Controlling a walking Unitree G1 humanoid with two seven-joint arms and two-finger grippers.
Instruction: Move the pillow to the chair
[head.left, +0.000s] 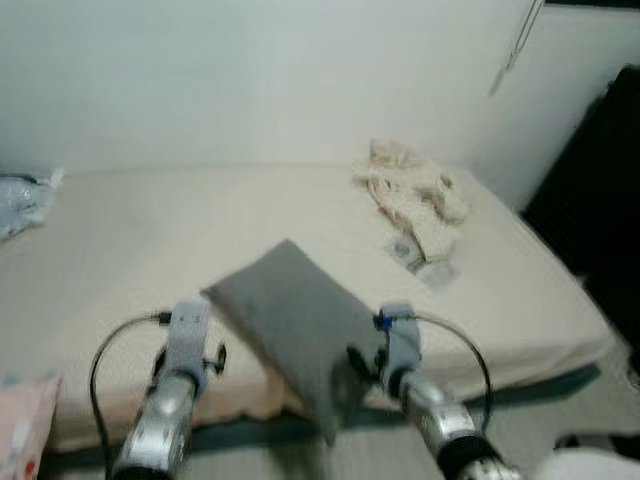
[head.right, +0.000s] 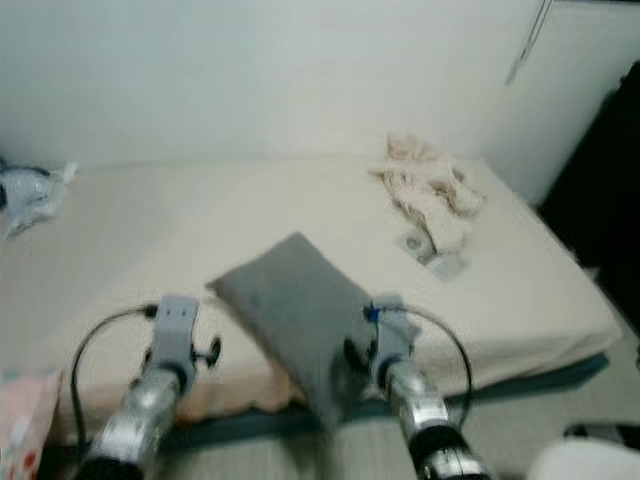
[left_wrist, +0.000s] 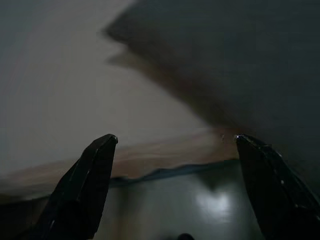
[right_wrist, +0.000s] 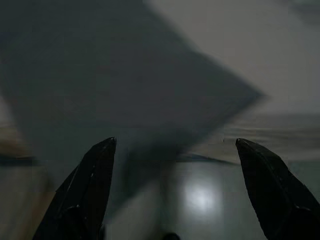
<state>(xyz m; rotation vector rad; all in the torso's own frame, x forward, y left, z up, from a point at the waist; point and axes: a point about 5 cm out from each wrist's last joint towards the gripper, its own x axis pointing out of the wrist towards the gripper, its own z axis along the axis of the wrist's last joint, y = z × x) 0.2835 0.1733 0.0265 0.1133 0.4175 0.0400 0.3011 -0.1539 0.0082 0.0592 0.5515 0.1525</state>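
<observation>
A grey pillow (head.left: 295, 320) lies slantwise on the front edge of a cream bed (head.left: 130, 230), and its lower corner hangs over the edge. My left arm (head.left: 185, 345) is raised on its left side and my right arm (head.left: 402, 350) on its right, close to the overhanging corner. In the left wrist view the left gripper (left_wrist: 175, 137) is open, with the pillow (left_wrist: 240, 60) just beyond one fingertip. In the right wrist view the right gripper (right_wrist: 175, 140) is open too, facing the pillow (right_wrist: 100, 75). Neither pair of fingers holds anything. The views are blurred.
A heap of cream cloth (head.left: 412, 190) and some small packets (head.left: 422, 262) lie on the bed's far right. A bluish bundle (head.left: 20, 200) sits at its left end. A pink object (head.left: 22, 425) is at lower left, dark furniture (head.left: 600, 200) at right, and grey floor (head.left: 560, 400) below.
</observation>
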